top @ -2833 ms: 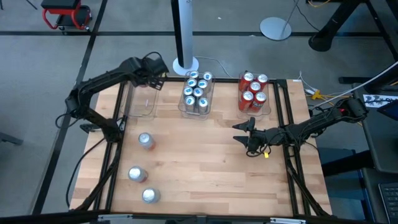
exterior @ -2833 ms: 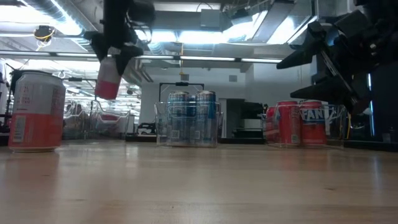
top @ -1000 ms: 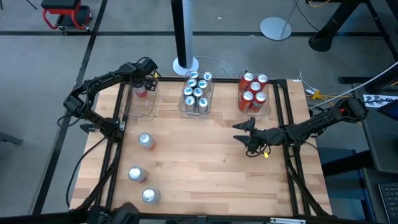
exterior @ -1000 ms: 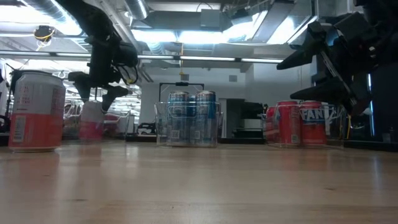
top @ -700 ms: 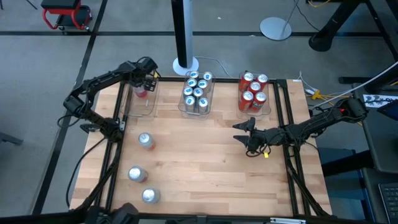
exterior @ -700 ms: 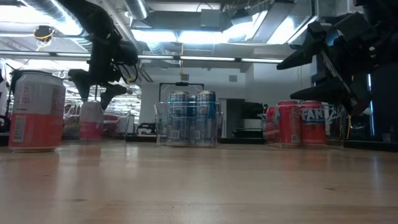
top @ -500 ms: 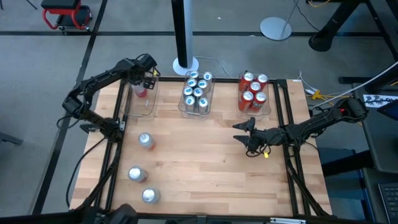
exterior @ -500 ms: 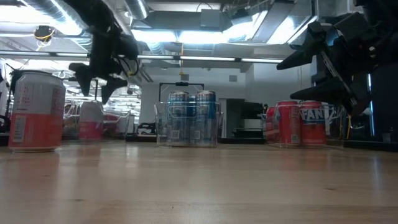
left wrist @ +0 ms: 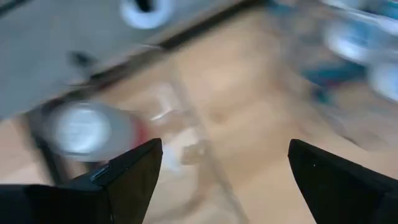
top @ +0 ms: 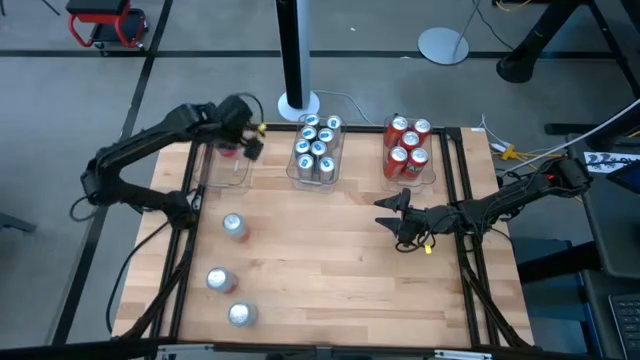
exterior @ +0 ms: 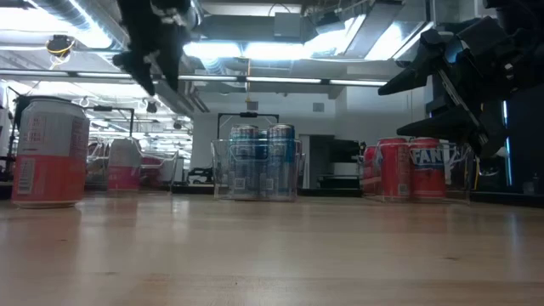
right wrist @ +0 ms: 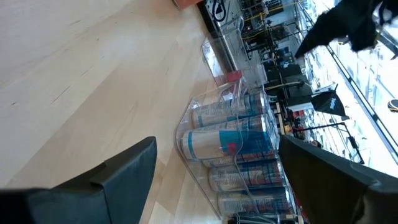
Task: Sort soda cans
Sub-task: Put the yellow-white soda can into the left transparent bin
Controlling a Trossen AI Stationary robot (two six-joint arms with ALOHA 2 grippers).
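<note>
- The left tool (top: 250, 140) hangs above the left clear bin (top: 238, 172) at the far left of the desk (top: 330, 250), its two fingers spread apart and grasping nothing.
- One red-and-silver can (top: 226, 148) stands upright inside that left bin, near its far end, just beside the left tool but not touching it; the left wrist view shows its silver top (left wrist: 81, 129) below the spread fingers (left wrist: 134, 168).
- In the low view the left tool (exterior: 153, 64) hangs well above that can (exterior: 124, 166).
- The middle bin (top: 318, 150) holds a cluster of blue-and-white cans (top: 312, 145), all upright and packed close together.
- The right bin (top: 408, 150) holds several red cans (top: 405, 140), also upright and packed close.
- Three silver-topped cans stand loose on the left half of the desk: one (top: 234, 226) nearest the left bin, one (top: 220, 280) closer to the front, and one (top: 241, 315) near the front edge.
- One of these loose cans shows large at the left of the low view, with a silver upper body and a red lower part (exterior: 49, 153).
- The right tool (top: 392, 215) hovers over the bare desk in front of the right bin, fingers released and empty, well apart from every can.
- The right wrist view looks past its spread fingers (right wrist: 124, 168) at the middle bin with its blue-and-white cans (right wrist: 230, 143).
</note>
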